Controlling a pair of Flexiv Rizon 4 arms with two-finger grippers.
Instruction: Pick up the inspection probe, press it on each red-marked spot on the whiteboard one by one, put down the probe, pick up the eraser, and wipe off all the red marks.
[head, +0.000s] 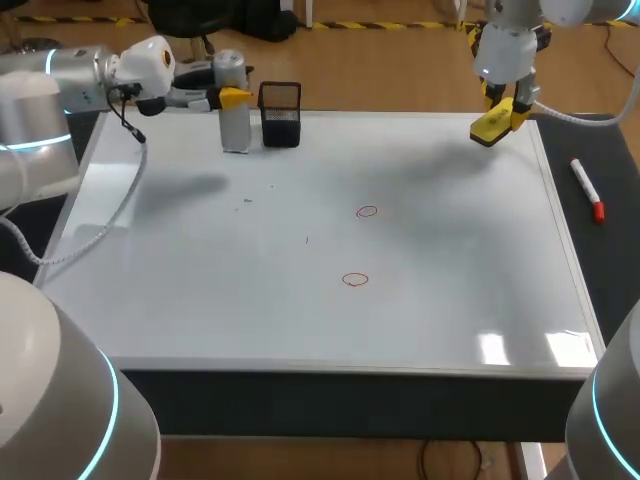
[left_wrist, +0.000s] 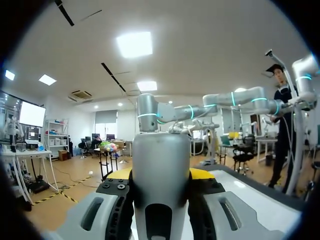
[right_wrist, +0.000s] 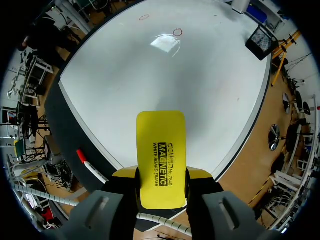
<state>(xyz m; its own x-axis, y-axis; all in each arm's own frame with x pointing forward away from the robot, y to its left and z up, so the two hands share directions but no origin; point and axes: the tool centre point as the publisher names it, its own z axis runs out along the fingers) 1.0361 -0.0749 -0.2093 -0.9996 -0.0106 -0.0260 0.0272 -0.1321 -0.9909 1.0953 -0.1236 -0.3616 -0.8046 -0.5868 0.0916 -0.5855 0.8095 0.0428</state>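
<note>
Rounded white arm casings (head: 40, 400) crowd the head view's lower corners and cover the near corners of the whiteboard (head: 200, 290). At the board's 11 o'clock the left gripper (head: 232, 97) is clamped on the silver probe (head: 234, 115). The probe stands upright just beside a black mesh pen holder (head: 280, 115). I cannot tell whether its foot touches the board, and in the left wrist view its lower end is hidden between the fingers. At 1 o'clock the right gripper (head: 503, 112) pinches the yellow eraser (head: 492, 127) from both sides, above the board's far edge. The eraser's rear end is buried between the fingers. The far red circle (head: 367, 211) sits near the board's middle, with the near red circle (head: 355, 280) at its 6 o'clock. Both lie well apart from either tool, toward 4 o'clock from the probe and 7 o'clock from the eraser. A red-capped marker (head: 587, 189) lies off the board at 3 o'clock.
</note>
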